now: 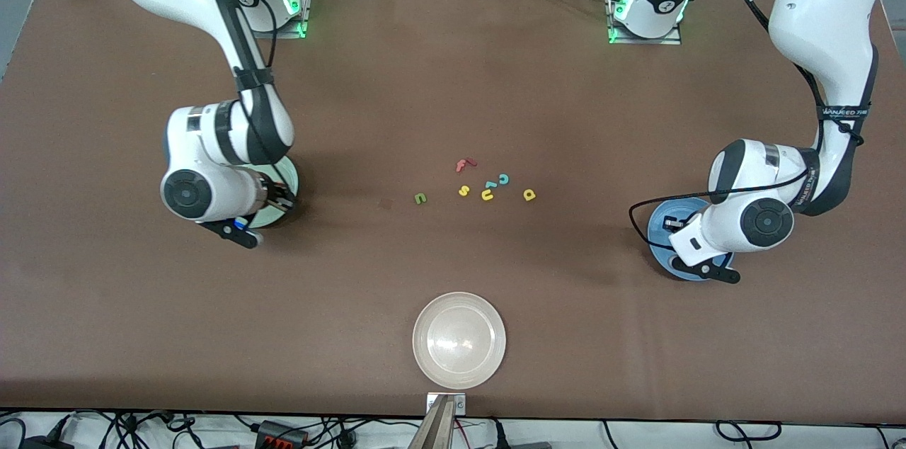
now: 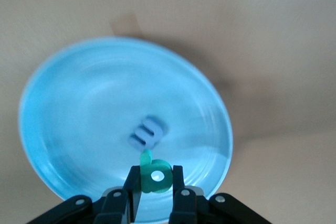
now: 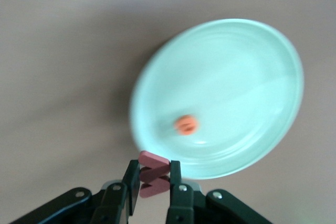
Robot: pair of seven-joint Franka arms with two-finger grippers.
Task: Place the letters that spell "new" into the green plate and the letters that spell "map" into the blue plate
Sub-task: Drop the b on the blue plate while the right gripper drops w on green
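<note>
My left gripper [image 2: 155,174] is shut on the teal "p" [image 2: 156,177] above the blue plate [image 2: 79,103], where the dark blue "m" [image 2: 146,132] lies. In the front view that gripper [image 1: 672,224] hangs over the blue plate [image 1: 655,229] at the left arm's end. My right gripper [image 3: 154,174] is shut on the red "w" [image 3: 154,167] by the rim of the green plate [image 3: 236,66], which holds the orange "e" [image 3: 186,124]. The front view shows it [image 1: 283,197] over the green plate [image 1: 288,176]. The green "n" [image 1: 420,198] and yellow "a" [image 1: 529,195] lie mid-table.
Loose letters lie between "n" and "a": a red "f" [image 1: 465,164], yellow "s" [image 1: 463,190], yellow "u" [image 1: 488,194] and teal "c" [image 1: 503,179]. A cream-white plate [image 1: 459,340] sits nearest the front camera, at the table's middle.
</note>
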